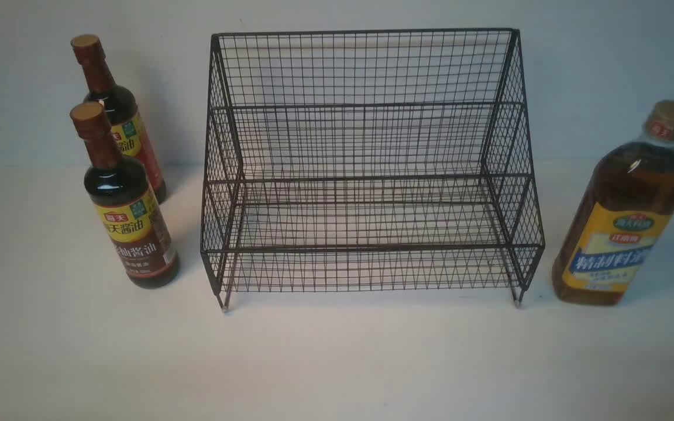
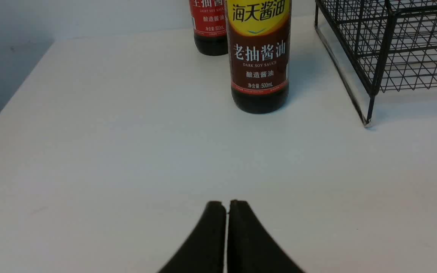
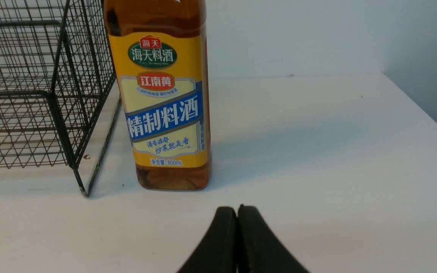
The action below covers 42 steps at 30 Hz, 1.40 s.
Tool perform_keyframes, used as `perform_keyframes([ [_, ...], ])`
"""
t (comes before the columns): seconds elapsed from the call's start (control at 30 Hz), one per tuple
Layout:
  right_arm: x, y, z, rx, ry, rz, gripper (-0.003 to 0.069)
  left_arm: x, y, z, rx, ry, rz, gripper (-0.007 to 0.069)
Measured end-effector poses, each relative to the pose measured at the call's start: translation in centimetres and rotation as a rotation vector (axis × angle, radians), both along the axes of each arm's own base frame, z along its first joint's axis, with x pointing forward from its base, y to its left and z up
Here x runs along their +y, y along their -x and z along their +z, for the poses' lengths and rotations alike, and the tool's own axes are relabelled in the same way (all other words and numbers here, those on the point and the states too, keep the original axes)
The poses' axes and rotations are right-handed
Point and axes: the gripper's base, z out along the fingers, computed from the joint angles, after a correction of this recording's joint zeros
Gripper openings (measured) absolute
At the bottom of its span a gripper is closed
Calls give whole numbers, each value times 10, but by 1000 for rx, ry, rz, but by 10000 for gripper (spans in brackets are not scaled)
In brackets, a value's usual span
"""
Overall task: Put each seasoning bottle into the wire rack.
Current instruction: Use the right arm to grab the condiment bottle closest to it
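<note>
Seasoning bottles (image 1: 129, 222) stand outside the wire rack (image 1: 366, 175) — left pincer (image 2: 227, 206) and right pincer (image 3: 237, 212) pressed together, empty.

Black wire rack (image 1: 366, 164); amber bottle (image 1: 621, 216), yellow-blue label

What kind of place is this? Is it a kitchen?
Probably a plain practice table rather than a real kitchen: a white table against a blank wall, with a black wire rack, two soy-sauce bottles and an amber bottle standing on it.
</note>
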Motion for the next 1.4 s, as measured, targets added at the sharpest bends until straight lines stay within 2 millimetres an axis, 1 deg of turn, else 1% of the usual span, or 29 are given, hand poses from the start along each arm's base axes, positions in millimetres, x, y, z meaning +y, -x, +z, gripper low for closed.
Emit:
perform_keyframes([
  [0.93, 0, 0, 1, -7, -11, 1, -15, 0, 0, 0, 0, 0, 0, -5],
  [1.0, 1, -1, 3, -52, -52, 5, -15, 0, 0, 0, 0, 0, 0, -5],
  [1.13, 2, -2, 25, -312, -182, 9, -15, 0, 0, 0, 0, 0, 0, -5],
  [1.17, 2, -2, 26, -325, -188, 8, -15, 0, 0, 0, 0, 0, 0, -5],
  [1.23, -1, 1, 40, -496, -281, -9, -15, 0, 0, 0, 0, 0, 0, -5],
  [1.33, -3, 3, 45, -563, -312, -20, -15, 0, 0, 0, 0, 0, 0, -5],
  [1.4, -4, 3, 46, -574, -316, -22, -15, 0, 0, 0, 0, 0, 0, -5],
])
